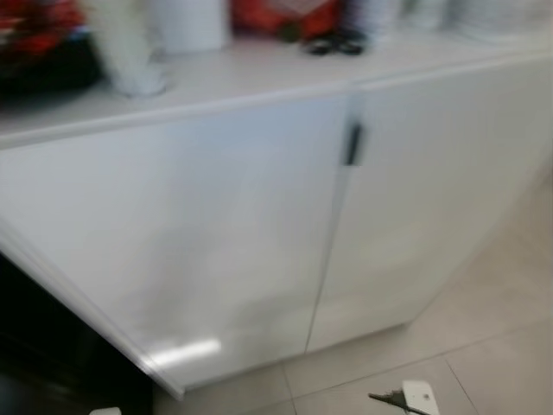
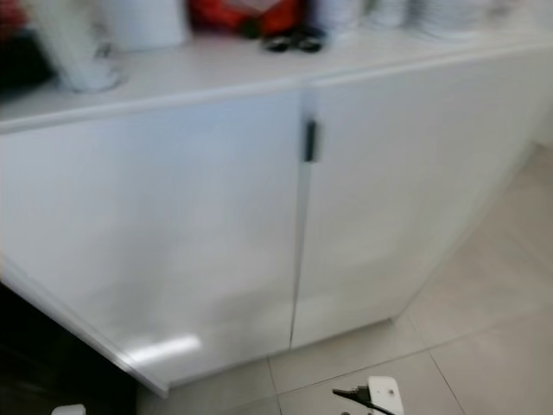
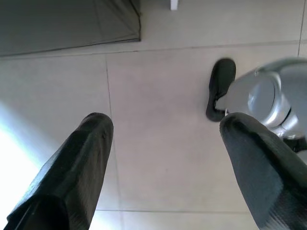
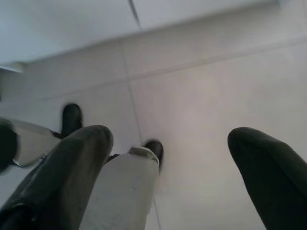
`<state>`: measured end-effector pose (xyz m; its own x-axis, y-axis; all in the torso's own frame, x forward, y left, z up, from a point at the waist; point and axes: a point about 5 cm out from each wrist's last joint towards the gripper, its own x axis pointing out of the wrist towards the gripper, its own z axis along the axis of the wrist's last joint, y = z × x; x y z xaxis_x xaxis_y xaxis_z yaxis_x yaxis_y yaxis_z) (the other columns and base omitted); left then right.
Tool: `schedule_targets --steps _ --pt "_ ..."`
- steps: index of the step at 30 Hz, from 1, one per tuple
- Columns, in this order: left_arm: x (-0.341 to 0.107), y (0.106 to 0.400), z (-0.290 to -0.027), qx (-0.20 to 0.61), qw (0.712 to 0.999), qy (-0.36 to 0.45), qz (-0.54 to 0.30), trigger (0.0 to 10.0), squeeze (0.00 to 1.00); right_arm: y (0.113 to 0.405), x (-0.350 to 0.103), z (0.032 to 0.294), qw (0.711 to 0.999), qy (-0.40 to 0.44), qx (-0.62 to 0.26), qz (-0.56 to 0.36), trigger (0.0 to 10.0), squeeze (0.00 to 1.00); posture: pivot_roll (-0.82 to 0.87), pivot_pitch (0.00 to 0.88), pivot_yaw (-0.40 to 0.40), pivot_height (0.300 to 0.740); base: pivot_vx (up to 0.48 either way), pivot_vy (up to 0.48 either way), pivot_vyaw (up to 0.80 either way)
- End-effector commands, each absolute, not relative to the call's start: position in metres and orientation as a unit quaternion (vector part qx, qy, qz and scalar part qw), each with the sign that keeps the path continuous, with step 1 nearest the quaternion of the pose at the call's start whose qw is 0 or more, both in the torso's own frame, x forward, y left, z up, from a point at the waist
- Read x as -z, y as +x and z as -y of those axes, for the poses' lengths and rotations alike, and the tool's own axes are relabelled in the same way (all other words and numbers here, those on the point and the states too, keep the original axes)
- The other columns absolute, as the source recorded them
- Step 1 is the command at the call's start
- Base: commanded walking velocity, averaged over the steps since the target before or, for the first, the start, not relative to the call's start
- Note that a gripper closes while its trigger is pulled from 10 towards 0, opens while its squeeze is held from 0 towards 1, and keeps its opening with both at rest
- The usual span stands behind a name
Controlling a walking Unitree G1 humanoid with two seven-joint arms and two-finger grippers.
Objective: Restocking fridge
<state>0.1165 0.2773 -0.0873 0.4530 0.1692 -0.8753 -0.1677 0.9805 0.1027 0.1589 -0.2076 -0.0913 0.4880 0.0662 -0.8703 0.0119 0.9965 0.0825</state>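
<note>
Left gripper [image 3: 163,158]: fingers spread, empty, over floor tiles [image 3: 158,120].
Right gripper [image 4: 168,167]: fingers apart, empty, above robot's foot [image 4: 152,148].
Cabinet [image 1: 216,233]: white doors shut, black handle [image 1: 352,144] at 12 o'clock.
Fridge: cannot tell where.

Home kitchen: white cabinet doors [image 1: 216,233] (cluttered countertop [image 1: 259,73]), tiled floor [image 1: 484,346].

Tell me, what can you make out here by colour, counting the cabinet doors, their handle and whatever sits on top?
White cabinet doors: 2 (left door, right door)
Black door handle: 1
White containers on the counter, blurred: 2 clear ones (front container, back container); more at the right are too blurred to count
Red items: 2 (left red item, middle red item)
Small black object: 1
Total: 8
</note>
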Motion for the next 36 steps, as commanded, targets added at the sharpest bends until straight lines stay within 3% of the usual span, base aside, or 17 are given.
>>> schedule_targets --steps 1,22,29,36 --pt "0.0884 0.1130 -0.2773 -0.103 0.850 -0.002 -0.517 10.0 0.00 0.1511 0.0930 0.2148 0.857 0.032 -0.009 -0.514 10.0 0.00 -0.05 0.070 0.001 0.740 0.000 0.000 0.80" --pt "0.0890 0.1110 -0.2776 -0.106 0.848 -0.003 -0.519 10.0 0.00 0.1493 0.0937 0.2147 0.856 0.037 -0.008 -0.516 10.0 0.00 -0.05 0.073 0.001 0.740 0.000 0.000 0.79" --pt "0.0894 0.1096 -0.2778 -0.111 0.846 -0.007 -0.522 10.0 0.00 0.1482 0.0942 0.2133 0.859 0.075 0.014 -0.507 10.0 0.00 -0.04 0.075 0.004 0.740 0.000 0.000 0.00" --pt "0.0895 0.1095 -0.2779 -0.110 0.845 -0.006 -0.524 10.0 0.00 0.1483 0.0942 0.2131 0.858 0.075 0.012 -0.508 10.0 0.00 -0.04 0.076 0.003 0.740 0.000 0.431 0.00"
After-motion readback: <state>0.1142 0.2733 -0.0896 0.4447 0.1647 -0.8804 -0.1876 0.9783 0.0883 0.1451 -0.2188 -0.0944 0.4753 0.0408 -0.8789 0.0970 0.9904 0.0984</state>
